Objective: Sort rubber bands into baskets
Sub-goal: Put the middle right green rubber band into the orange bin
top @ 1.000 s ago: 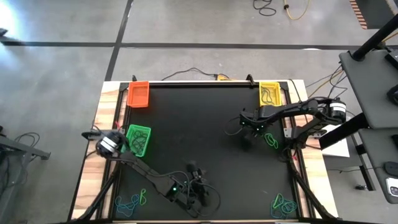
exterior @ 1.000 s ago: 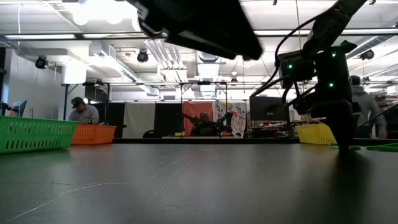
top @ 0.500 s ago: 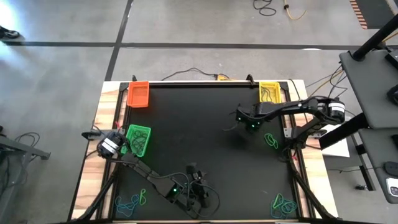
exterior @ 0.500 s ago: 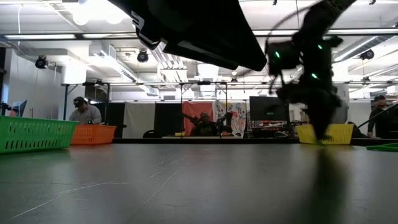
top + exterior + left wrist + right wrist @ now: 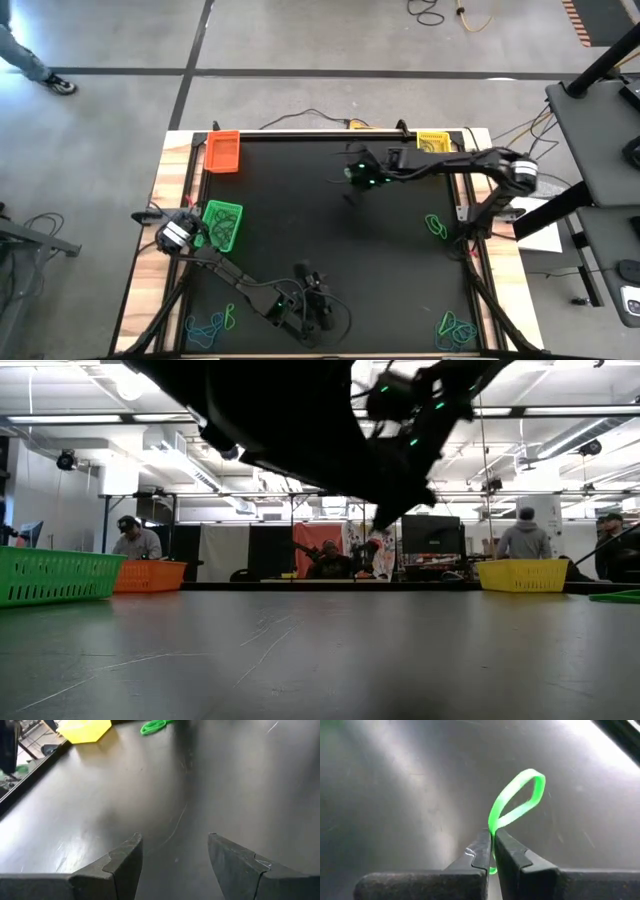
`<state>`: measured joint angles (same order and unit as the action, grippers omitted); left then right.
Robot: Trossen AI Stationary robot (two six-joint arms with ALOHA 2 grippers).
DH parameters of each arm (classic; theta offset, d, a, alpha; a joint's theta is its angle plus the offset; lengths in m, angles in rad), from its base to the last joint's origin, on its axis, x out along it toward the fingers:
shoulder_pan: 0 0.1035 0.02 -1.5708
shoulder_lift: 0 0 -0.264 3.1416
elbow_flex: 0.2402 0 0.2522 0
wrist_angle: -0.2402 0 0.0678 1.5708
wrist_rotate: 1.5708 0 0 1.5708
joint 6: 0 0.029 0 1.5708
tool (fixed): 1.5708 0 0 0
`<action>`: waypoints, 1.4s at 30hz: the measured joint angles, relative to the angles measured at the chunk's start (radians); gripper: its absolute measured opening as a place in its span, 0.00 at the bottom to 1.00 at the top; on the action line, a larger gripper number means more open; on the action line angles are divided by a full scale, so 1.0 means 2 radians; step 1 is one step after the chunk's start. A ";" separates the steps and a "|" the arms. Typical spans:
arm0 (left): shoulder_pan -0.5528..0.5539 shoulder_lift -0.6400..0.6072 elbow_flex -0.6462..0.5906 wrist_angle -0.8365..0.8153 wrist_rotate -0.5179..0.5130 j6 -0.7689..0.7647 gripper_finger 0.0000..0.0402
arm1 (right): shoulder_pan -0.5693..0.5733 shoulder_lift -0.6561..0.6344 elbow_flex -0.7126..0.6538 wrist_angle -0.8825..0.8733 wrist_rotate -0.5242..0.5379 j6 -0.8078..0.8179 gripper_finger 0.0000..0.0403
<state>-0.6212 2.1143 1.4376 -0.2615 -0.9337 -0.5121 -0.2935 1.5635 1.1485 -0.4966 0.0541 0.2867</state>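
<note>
My right gripper (image 5: 492, 839) is shut on one green rubber band (image 5: 517, 802) and hangs above the black table's far middle (image 5: 355, 178), between the yellow basket (image 5: 432, 143) and the orange basket (image 5: 223, 150). The green basket (image 5: 222, 225) stands at the left. My left gripper (image 5: 172, 852) is open with nothing between its fingers, low over the table's near middle (image 5: 315, 300). Loose rubber bands lie in heaps: green (image 5: 437, 225), teal (image 5: 455, 328) and blue (image 5: 212, 325). My right gripper pinches the green band's lower end (image 5: 494, 824) between its two fingertips. The rest of the band stands out past the fingertips as an open loop. The fingers slant downward, and the band is lifted clear of the table.
The middle of the black mat (image 5: 300, 230) is bare. Black cables run along my left arm (image 5: 240, 285) near the front edge. The left wrist view shows the yellow basket (image 5: 85, 730) and the green heap (image 5: 152, 726) far off. People stand in the room behind the table.
My right gripper has risen from beside the green heap at the table's right and gone toward the left and far edges. Its fingers have tipped from pointing steeply down to a slant.
</note>
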 joint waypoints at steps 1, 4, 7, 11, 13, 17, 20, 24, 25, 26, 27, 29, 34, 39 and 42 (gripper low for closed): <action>0.000 0.000 0.000 -0.003 0.000 -0.004 0.51 | 0.000 0.018 0.011 0.005 0.000 -0.008 0.03; -0.001 -0.003 0.000 -0.015 0.001 -0.027 0.51 | 0.000 0.082 0.049 0.006 -0.001 -0.009 0.03; -0.002 -0.004 0.000 -0.032 0.017 -0.046 0.51 | -0.001 0.144 0.094 0.004 -0.001 -0.020 0.03; -0.002 -0.006 0.000 -0.048 0.031 -0.065 0.51 | -0.001 0.206 0.147 0.000 -0.001 -0.039 0.03; -0.002 -0.008 0.000 -0.054 0.031 -0.072 0.51 | 0.000 0.231 0.170 -0.005 -0.001 -0.040 0.03; -0.002 -0.015 0.001 -0.097 0.030 -0.086 0.51 | 0.003 0.264 0.208 -0.043 0.001 -0.062 0.04; -0.002 -0.023 0.004 -0.179 0.023 -0.124 0.51 | 0.006 0.268 0.213 -0.048 0.001 -0.066 0.10; -0.002 -0.045 0.004 -0.323 0.013 -0.210 0.51 | 0.016 0.257 0.210 -0.052 0.010 -0.078 0.23; -0.002 -0.050 0.004 -0.357 0.011 -0.230 0.51 | 0.020 0.250 0.207 -0.052 0.018 -0.083 0.27; -0.002 -0.054 0.004 -0.386 0.008 -0.247 0.51 | 0.025 0.243 0.202 -0.051 0.030 -0.088 0.30; -0.002 -0.060 0.004 -0.412 0.008 -0.263 0.51 | 0.031 0.234 0.198 -0.051 0.045 -0.090 0.34; 0.001 -0.071 0.004 -0.453 0.008 -0.282 0.51 | 0.044 0.208 0.185 -0.047 0.078 -0.097 0.40; 0.023 -0.094 0.004 -0.465 0.014 -0.273 0.51 | 0.096 0.112 0.123 -0.044 0.157 -0.085 0.50; 0.071 -0.108 0.004 -0.457 0.021 -0.207 0.51 | 0.169 -0.017 0.020 -0.018 0.199 -0.034 0.54; 0.114 -0.109 0.004 -0.431 0.045 -0.142 0.51 | 0.221 -0.086 -0.054 0.012 0.208 0.004 0.54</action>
<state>-0.3925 1.8961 1.4452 -1.1227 -0.8439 -0.7967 0.1489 1.3921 1.0409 -0.4724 0.4697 0.2944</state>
